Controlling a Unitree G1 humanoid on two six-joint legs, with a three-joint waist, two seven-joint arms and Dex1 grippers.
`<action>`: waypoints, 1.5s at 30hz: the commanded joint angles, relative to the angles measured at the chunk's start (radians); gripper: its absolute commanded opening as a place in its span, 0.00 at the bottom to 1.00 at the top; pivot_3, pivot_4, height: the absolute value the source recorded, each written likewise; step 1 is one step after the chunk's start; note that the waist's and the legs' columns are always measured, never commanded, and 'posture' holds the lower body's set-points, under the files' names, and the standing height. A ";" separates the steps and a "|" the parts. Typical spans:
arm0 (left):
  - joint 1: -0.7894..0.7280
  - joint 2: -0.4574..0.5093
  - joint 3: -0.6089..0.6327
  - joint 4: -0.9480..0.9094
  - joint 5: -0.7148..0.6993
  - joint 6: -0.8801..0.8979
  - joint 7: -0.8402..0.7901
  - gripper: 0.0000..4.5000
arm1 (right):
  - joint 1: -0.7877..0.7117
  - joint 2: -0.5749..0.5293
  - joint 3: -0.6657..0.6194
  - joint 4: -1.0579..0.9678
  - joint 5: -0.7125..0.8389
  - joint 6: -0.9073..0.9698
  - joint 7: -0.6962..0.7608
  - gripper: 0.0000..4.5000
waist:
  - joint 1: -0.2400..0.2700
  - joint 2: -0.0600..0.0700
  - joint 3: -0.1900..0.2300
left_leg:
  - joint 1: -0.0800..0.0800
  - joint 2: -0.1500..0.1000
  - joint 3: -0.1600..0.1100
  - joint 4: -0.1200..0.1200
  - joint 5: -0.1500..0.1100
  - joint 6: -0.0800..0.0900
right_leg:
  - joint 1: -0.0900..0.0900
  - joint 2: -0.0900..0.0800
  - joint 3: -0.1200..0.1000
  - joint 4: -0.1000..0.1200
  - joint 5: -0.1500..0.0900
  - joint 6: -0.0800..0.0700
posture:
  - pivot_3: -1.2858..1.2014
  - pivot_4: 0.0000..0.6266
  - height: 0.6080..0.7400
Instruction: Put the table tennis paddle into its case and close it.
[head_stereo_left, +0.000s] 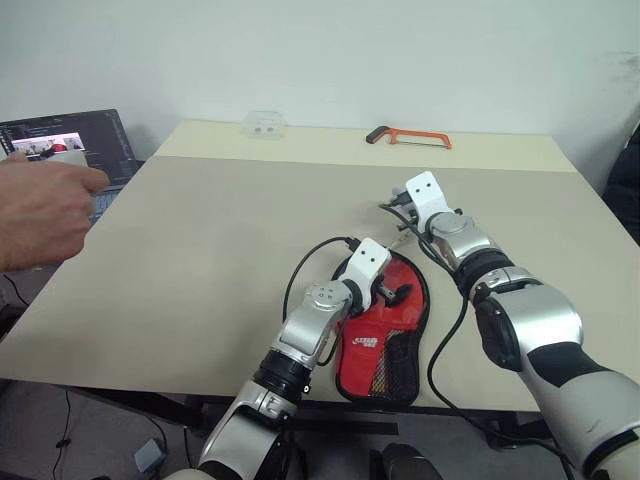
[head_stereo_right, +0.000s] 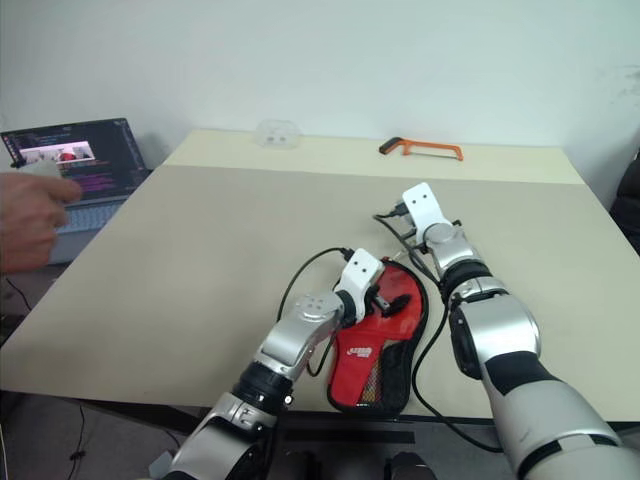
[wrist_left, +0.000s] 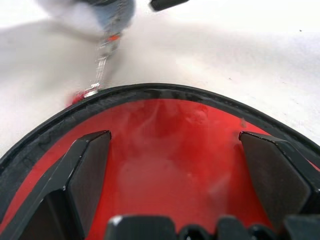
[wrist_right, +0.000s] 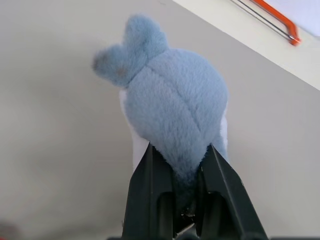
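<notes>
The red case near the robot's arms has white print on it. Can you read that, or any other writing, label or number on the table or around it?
White logo on the red side of the case: too small and blurred to read.
Laptop screen: rows of coloured text, too small to read.
Hacksaw at the far edge of the table: no marking can be made out.
Blue plush charm held in the right gripper: no writing on it.
</notes>
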 joint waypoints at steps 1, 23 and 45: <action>0.018 -0.004 -0.007 0.101 0.018 0.012 0.012 1.00 | -0.041 -0.075 -0.016 -0.028 0.003 -0.025 -0.019 0.01 | 0.003 0.000 0.000 | 0.000 0.000 0.000 0.000 0.000 0.000 | 0.000 0.000 0.000 0.000 0.000 0.000 | 0.52 0.24 1.00; -0.097 -0.036 -0.007 0.325 0.029 -0.095 -0.005 1.00 | 0.345 -0.409 0.122 -0.565 -0.012 0.170 0.512 0.01 | 0.043 0.003 -0.001 | 0.000 -0.021 -0.006 0.000 0.003 0.008 | 0.015 -0.021 -0.008 -0.019 0.004 0.015 | 0.52 0.24 1.00; -0.178 -0.052 -0.010 0.480 0.051 -0.182 -0.034 1.00 | 0.912 -0.799 0.183 -1.787 0.250 0.499 1.112 0.01 | 0.037 0.003 -0.002 | -0.001 -0.030 -0.016 0.000 0.004 0.010 | 0.018 -0.027 -0.012 -0.020 0.000 0.023 | 0.52 0.24 1.00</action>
